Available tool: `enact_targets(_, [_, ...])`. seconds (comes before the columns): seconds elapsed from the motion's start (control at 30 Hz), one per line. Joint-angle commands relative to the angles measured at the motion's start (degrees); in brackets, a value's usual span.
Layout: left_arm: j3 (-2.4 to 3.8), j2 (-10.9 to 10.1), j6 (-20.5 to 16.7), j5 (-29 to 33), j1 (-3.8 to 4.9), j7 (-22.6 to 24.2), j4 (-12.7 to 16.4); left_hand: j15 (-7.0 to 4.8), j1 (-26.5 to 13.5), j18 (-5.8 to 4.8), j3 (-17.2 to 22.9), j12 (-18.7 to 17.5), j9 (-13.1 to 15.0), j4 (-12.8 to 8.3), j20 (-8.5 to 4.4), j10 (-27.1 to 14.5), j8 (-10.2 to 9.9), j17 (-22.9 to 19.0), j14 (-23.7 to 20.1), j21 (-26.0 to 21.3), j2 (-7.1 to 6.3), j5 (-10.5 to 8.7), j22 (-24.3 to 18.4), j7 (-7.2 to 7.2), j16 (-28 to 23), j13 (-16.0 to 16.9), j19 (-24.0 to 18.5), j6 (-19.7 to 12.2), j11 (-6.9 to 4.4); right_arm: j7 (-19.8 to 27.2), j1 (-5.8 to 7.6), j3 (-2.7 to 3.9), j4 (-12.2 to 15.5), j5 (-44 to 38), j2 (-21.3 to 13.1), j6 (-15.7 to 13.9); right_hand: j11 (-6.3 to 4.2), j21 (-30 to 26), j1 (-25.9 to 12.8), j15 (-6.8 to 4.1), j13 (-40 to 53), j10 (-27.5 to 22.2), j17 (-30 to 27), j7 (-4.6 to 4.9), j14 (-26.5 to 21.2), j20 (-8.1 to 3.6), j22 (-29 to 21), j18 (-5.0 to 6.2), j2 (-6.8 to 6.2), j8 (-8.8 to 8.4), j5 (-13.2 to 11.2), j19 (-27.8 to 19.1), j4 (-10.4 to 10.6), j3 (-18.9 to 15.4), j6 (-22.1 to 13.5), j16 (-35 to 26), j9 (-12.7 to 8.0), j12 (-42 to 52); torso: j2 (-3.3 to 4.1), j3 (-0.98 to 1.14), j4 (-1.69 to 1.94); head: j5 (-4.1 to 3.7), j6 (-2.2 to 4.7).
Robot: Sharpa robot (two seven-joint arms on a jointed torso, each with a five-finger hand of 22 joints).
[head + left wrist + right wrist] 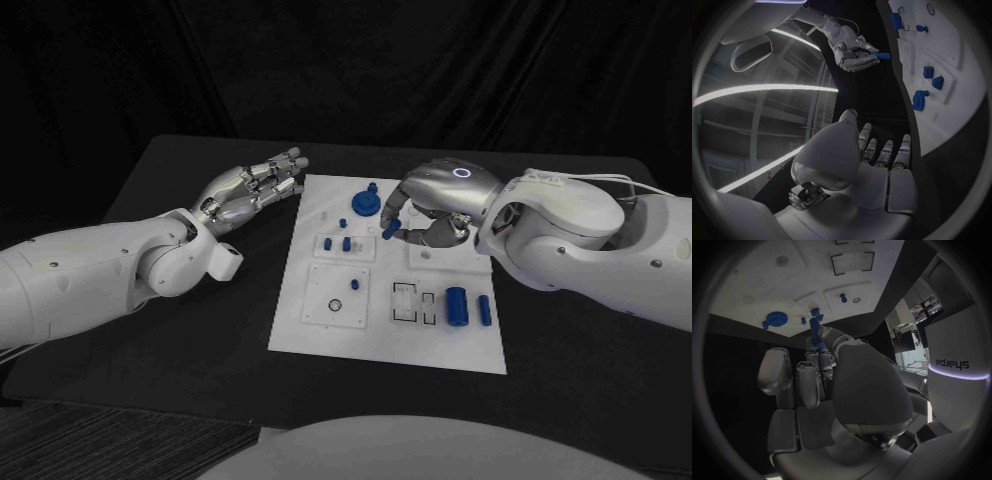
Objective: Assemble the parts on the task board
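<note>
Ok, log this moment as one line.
left hand: open, beside task board | right hand: fingers hold blue part above board

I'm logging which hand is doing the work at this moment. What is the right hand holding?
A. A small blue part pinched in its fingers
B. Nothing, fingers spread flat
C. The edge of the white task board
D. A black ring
A: the right hand pinches a small blue part over the task board; the left hand is open and holds nothing.
</note>
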Motion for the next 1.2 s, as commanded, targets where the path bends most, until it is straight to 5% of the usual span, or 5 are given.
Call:
enact_targets(0.03, [0.05, 0.0, 0.7, 0.3, -0.08, 9.1, 0.1, 0.24, 1.2, 1.57, -0.3, 1.2, -0.3, -0.9, -0.09, -0.2, -0.5, 0.5, -0.1, -0.2, -0.20, 1.17, -0.6, 0.02, 0.8, -0.3, 0.3, 0.2, 0.46, -0.2, -0.54, 0.03, -0.1, -0.3, 1.9, 1.8, -0.72, 1.1, 0.2, -0.05, 2.2, 3.8, 1.6, 0.28, 2.3, -0.12, 10.0, -2.54, -0.25, -0.40, 0.6, 0.4, 0.2, 4.9, 0.6, 0.5, 1.4, 1.3, 0.00, -0.05, 0.06, 0.03, -0.01])
enact_targets(0.47, [0.05, -0.3, 0.4, 0.3, -0.08, 9.0, 0.5, 0.23, 1.2, 1.57, -0.2, 1.3, -0.3, -0.9, -0.10, -0.2, -0.5, 0.5, -0.1, -0.2, -0.13, 1.22, -0.7, 0.03, 0.8, -0.3, 0.3, 0.2, 0.49, 0.3, -4.56, 0.03, -2.1, -5.7, 11.6, 5.9, -0.51, 0.9, -0.3, 0.13, 2.3, 3.4, 1.5, 0.46, 2.3, 0.00, 9.9, -2.49, -0.28, -0.86, 1.0, 0.2, -0.4, 5.6, 0.1, 0.4, 1.4, 1.0, 0.11, 0.02, 0.06, 0.14, -0.01])
enact_targets(0.87, [0.05, -0.5, 0.4, 0.3, -0.08, 9.0, 0.6, 0.23, 1.2, 1.57, -0.2, 1.3, -0.3, -0.9, -0.10, -0.2, -0.5, 0.5, -0.1, -0.2, -0.13, 1.22, -0.7, 0.03, 0.8, -0.3, 0.3, 0.2, 0.49, 0.6, -7.55, 0.03, -3.9, -7.4, 14.7, 6.6, -0.47, 0.9, -0.6, 0.17, 2.3, 3.4, 1.6, 0.52, 2.3, 0.04, 9.9, -2.49, -0.32, -0.97, 1.4, 0.2, -0.7, 5.7, 0.0, 0.4, 1.5, 0.9, 0.01, 0.03, 0.08, 0.41, -0.01])
enact_targets(1.2, [0.05, -0.4, 0.5, 0.3, -0.08, 8.9, 0.6, 0.23, 1.3, 1.57, -0.2, 1.3, -0.3, -0.9, -0.10, -0.2, -0.5, 0.5, -0.1, -0.2, -0.04, 1.24, -0.6, 0.06, 0.8, -0.3, 0.4, 0.2, 0.53, 0.6, -8.59, 0.03, -4.7, -7.6, 15.4, 7.6, -0.41, 0.8, -1.1, 0.23, 2.6, 3.4, 1.4, 0.59, 2.2, 0.12, 9.9, -2.45, -0.23, -1.20, 2.7, 0.1, -1.3, 5.7, -0.1, 0.4, 1.6, 0.9, 0.12, 0.01, -0.05, 0.32, -0.01])
